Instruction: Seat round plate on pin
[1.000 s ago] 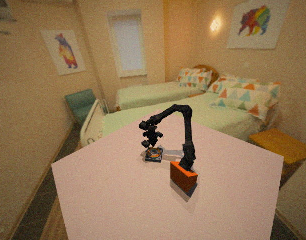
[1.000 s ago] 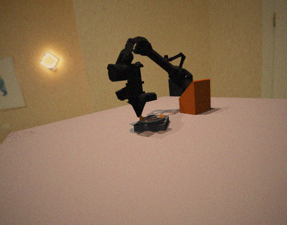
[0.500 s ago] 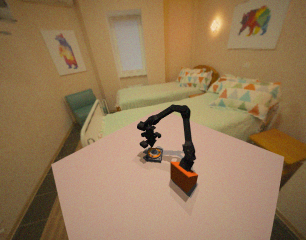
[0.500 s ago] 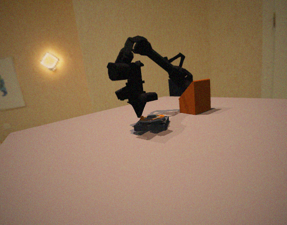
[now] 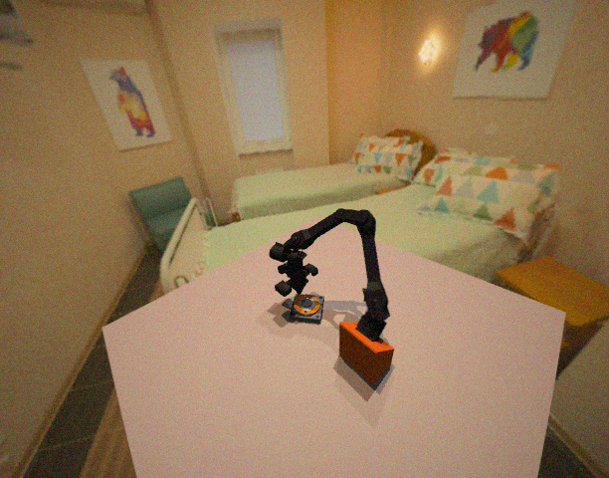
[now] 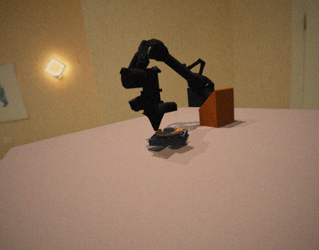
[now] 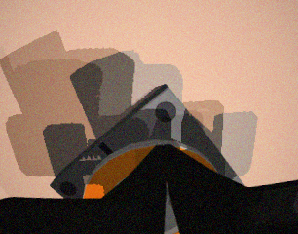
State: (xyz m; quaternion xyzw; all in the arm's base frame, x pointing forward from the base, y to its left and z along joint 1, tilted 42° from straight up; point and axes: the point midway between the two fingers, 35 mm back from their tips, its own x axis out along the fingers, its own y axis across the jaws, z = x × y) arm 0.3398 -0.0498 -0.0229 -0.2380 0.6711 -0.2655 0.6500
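Note:
The round plate (image 5: 305,312) (image 6: 178,130) (image 7: 122,168), grey with an orange ring, sits around the post on the dark square base (image 5: 317,318) (image 6: 168,141) (image 7: 169,98). In the exterior view its rim stands a little above the base. The plate's tab, its hole and the pin cannot be made out clearly. My gripper (image 5: 301,292) (image 6: 156,130) (image 7: 163,152) is shut and empty, pointing down, with its tips at the plate's left side in the exterior view. Whether they touch it cannot be told. In the wrist view the fingers hide much of the plate and the post.
The base stands on the pink table (image 5: 243,390) (image 6: 154,188). An orange block (image 5: 363,352) (image 6: 224,107) with a sloped side stands beside the arm's mount. Shadows of the arm fall around the base.

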